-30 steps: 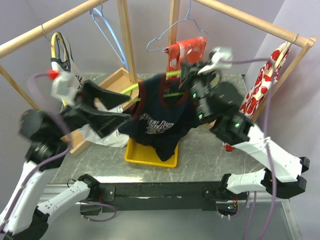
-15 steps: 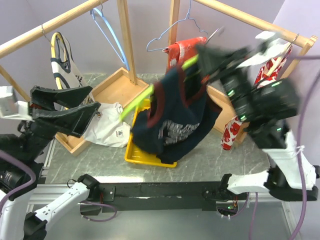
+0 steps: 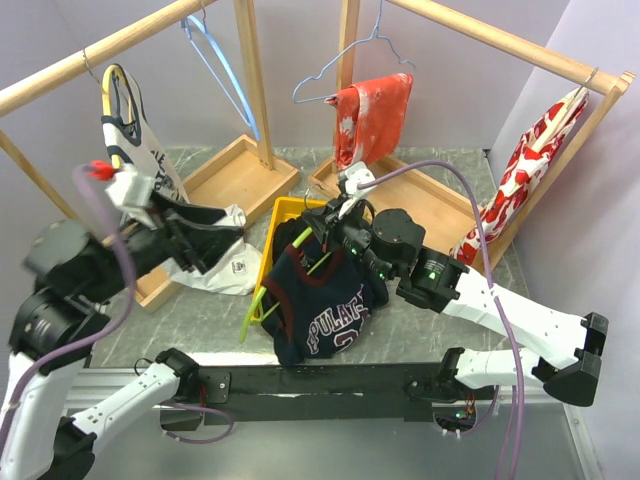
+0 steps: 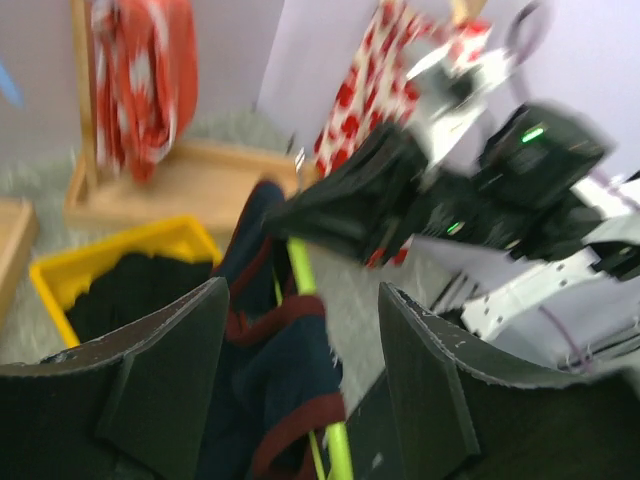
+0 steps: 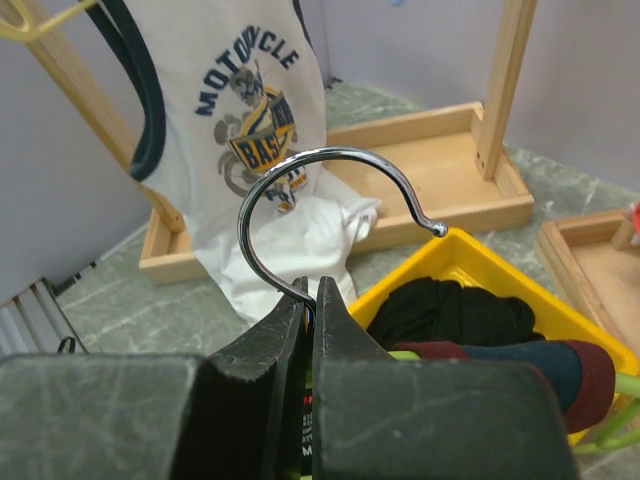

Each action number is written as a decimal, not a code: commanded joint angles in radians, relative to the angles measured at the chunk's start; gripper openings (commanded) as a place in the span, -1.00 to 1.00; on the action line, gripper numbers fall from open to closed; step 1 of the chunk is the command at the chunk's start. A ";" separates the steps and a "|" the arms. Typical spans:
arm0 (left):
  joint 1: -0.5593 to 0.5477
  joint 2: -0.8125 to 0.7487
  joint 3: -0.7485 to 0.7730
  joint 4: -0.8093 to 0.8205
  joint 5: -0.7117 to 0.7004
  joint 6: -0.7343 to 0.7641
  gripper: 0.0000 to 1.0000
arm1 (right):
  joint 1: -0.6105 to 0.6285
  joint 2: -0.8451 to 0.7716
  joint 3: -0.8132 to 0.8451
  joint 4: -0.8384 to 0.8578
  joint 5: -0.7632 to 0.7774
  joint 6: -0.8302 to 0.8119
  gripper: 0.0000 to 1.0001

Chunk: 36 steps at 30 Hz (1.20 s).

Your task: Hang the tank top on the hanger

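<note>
One arm carries the load: hanger and tank top hang low by the table's near edge.

Pinched shut on the neck just under the metal hook (image 5: 300, 170), the right gripper (image 5: 308, 300) holds the hanger (image 3: 256, 305) tilted. The tank top (image 3: 325, 325) is bunched on it, between the yellow bin (image 3: 283, 207) and the near edge of the table (image 3: 190, 325). The left gripper (image 4: 300, 300) stands wide apart and empty, near the cloth but not touching it. With the hanger this steep, the tank top could slide off the low green end. I cannot tell whether the far shoulder is seated. Open room lies above; the wooden rack (image 3: 255, 90), the bin rim and the table edge would crowd any swing.
</note>
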 commanded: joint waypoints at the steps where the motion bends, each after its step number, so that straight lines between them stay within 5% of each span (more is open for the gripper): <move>1: -0.001 0.023 -0.043 -0.128 -0.005 0.039 0.33 | 0.007 -0.024 0.011 0.209 0.000 0.011 -1.00; 16: -0.001 0.055 -0.172 -0.153 0.090 0.056 0.39 | 0.007 0.097 0.023 0.241 0.011 -0.013 -1.00; 24: -0.050 0.084 -0.198 -0.202 -0.016 0.078 0.35 | 0.006 0.123 0.042 0.237 0.018 -0.016 -1.00; 32: -0.182 0.128 -0.205 -0.220 -0.161 0.055 0.17 | 0.007 0.157 0.051 0.232 0.031 -0.019 -1.00; 36: -0.215 0.138 -0.208 -0.225 -0.220 0.047 -0.09 | 0.006 0.160 0.048 0.231 0.037 -0.023 -1.00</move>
